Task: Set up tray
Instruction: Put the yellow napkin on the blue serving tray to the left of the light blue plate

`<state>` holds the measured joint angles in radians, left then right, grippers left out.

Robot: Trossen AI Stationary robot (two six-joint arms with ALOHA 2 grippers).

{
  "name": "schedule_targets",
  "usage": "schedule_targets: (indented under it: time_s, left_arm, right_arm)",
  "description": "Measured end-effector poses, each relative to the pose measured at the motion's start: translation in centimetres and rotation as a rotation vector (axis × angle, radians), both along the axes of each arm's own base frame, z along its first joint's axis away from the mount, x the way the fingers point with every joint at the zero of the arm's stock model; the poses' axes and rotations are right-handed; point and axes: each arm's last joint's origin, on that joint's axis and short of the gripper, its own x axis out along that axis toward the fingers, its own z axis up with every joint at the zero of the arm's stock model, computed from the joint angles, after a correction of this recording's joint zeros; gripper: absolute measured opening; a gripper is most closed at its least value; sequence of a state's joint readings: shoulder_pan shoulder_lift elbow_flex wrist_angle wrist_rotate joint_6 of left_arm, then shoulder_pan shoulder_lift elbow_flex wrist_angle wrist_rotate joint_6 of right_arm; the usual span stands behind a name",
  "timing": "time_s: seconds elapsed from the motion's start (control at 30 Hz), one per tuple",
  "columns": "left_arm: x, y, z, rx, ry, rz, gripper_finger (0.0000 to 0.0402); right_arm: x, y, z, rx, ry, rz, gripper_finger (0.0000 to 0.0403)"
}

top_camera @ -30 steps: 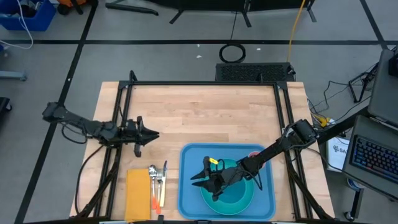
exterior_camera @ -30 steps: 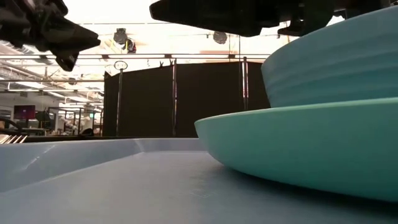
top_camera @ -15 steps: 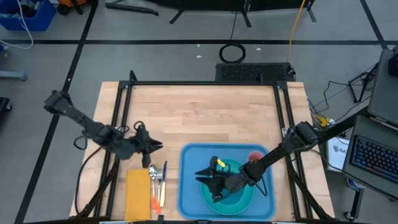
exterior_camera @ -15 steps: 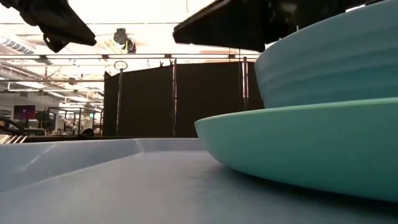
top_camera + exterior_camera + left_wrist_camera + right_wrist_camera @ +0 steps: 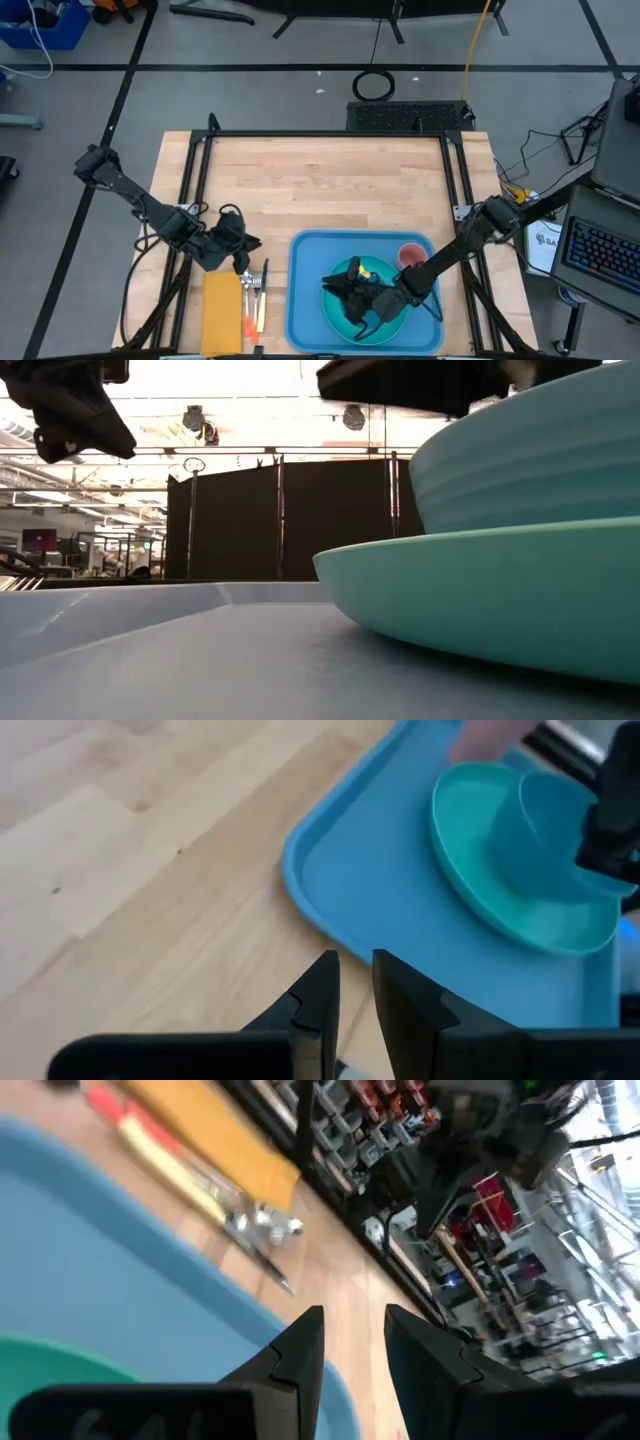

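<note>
The light-blue tray (image 5: 305, 290) lies at the table's near edge, right of the middle. It holds a round turquoise plate (image 5: 500, 890), a turquoise bowl (image 5: 550, 815) standing on the plate, and a red cup (image 5: 411, 255) in the far right corner. My right gripper (image 5: 330, 290) hovers over the plate's left part, its fingers (image 5: 300, 1350) a little apart and empty. My left gripper (image 5: 252, 243) is left of the tray, above the cutlery (image 5: 253, 290), its fingers (image 5: 325, 990) narrowly apart and empty.
A folded yellow napkin (image 5: 222, 312) lies at the near edge, left of the cutlery with orange handles. A black frame (image 5: 330, 135) runs round the wooden table. Bare wood lies across the far half of the table.
My left gripper has gone toward the table's near edge and a little right, tipping down over the cutlery. My right arm has drawn back a little toward the table's right and near edge, staying over the plate.
</note>
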<state>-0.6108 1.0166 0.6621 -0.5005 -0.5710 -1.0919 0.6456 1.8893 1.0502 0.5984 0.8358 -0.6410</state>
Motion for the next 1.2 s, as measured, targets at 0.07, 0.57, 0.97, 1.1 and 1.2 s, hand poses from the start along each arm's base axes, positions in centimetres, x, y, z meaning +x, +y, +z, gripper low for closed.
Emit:
schedule_targets:
  time_s: [0.07,0.57,0.97,1.1,1.2]
  left_arm:
    - [-0.1,-0.1,0.1,-0.002,-0.026,0.043,0.0067]
    - [-0.6,-0.9,0.2,-0.072,-0.092,0.123,0.0067]
    - [0.1,-1.6,-0.8,-0.107,-0.062,0.139,0.0067]
    - [0.5,-2.1,-1.6,-0.136,-0.017,0.138,0.0067]
    - [0.8,-2.4,-2.0,-0.152,0.006,0.133,0.0067]
  right_arm:
    - [-0.9,-0.6,1.4,0.053,0.001,0.025,0.0094]
    - [-16.7,-10.1,9.1,0.738,-0.093,0.364,0.0041]
    - [-22.0,-13.8,7.0,0.901,-0.268,0.594,0.0039]
    - [-22.7,-14.4,6.3,0.938,-0.365,0.624,0.004]
    - [-23.1,-14.7,5.3,1.014,-0.34,0.621,0.0039]
